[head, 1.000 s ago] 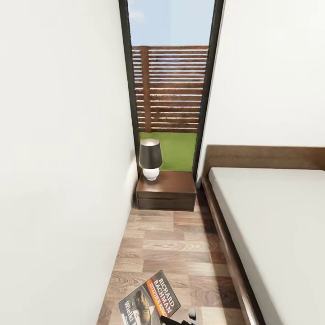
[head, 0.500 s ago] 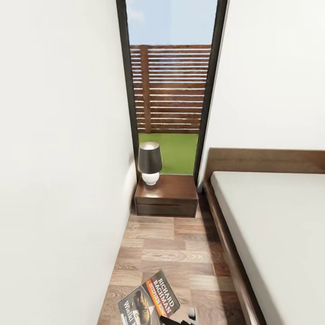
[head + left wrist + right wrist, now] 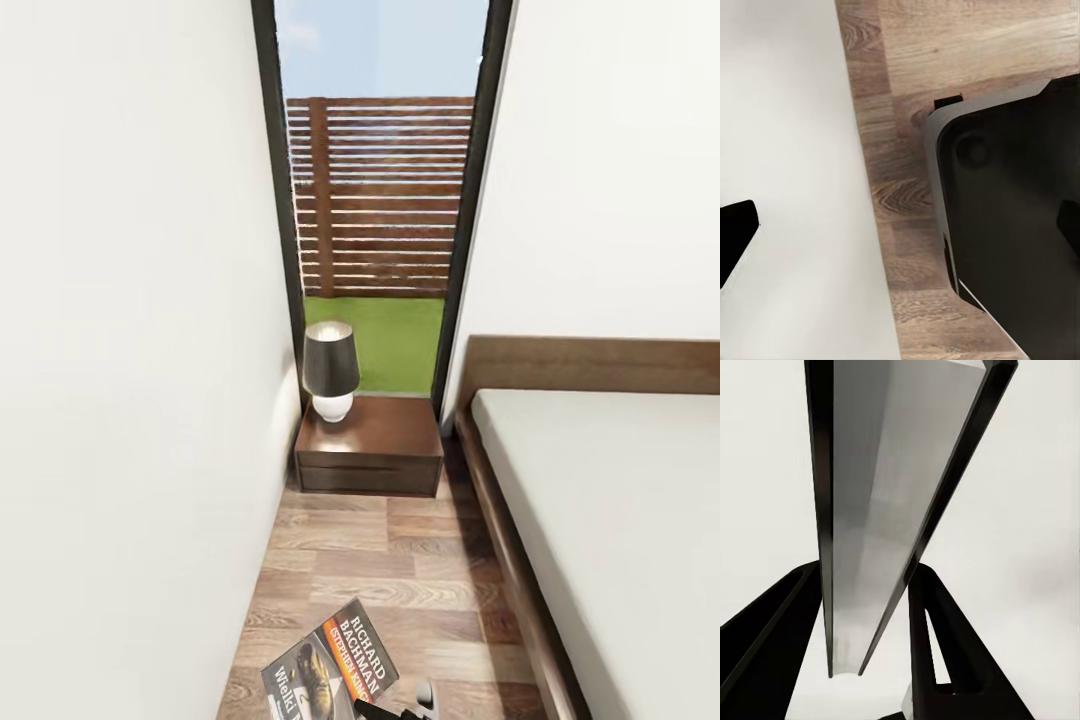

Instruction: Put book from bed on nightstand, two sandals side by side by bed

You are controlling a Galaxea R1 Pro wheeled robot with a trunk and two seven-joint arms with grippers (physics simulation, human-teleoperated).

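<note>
The book [image 3: 332, 664], dark grey with an orange band and "RICHARD BACHMAN" lettering, hangs tilted above the wood floor at the bottom of the head view. My right gripper [image 3: 398, 708] is shut on its lower edge. In the right wrist view the book [image 3: 874, 510] stands edge-on, clamped between the two black fingers [image 3: 945, 652]. The dark reddish nightstand [image 3: 368, 455] stands ahead under the window, beside the bed [image 3: 610, 540] at the right. My left gripper [image 3: 902, 225] is open, its fingers wide apart over the floor and wall. The sandals are out of view.
A black-shaded lamp [image 3: 331, 370] with a white base takes the left part of the nightstand top. A white wall [image 3: 130, 400] runs close along the left, leaving a narrow floor aisle [image 3: 400, 570]. The robot's black base [image 3: 1012, 225] sits near the left gripper.
The whole view has shifted: the nightstand, lamp and bed look slightly nearer and lower, so the camera has moved forward. The book stays held in the same spot.
</note>
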